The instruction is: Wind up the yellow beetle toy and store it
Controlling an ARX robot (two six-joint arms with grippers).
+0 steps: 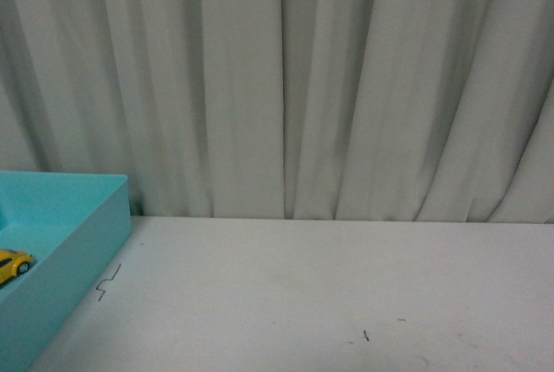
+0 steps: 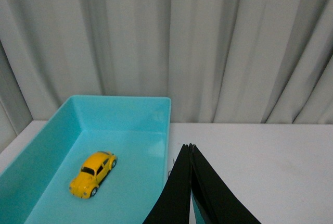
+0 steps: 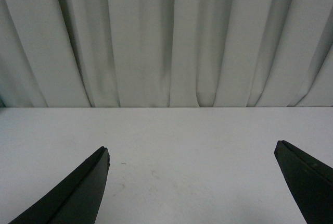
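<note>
Yellow beetle toy (image 2: 93, 174) rests inside the turquoise bin (image 2: 122, 110). Left gripper (image 2: 190, 148) — fingertips pressed together, empty; right gripper (image 3: 191, 153) — spread wide.

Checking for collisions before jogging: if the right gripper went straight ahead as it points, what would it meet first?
Nothing nearby: the open right gripper looks over bare white table, and the way looks free up to the grey curtain behind it, though depth is hard to judge.

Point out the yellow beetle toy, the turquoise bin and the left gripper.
yellow beetle toy (image 2: 93, 173), left wrist view, roof.
turquoise bin (image 2: 120, 113), left wrist view, far wall.
left gripper (image 2: 190, 148), left wrist view, touching fingertips.
</note>
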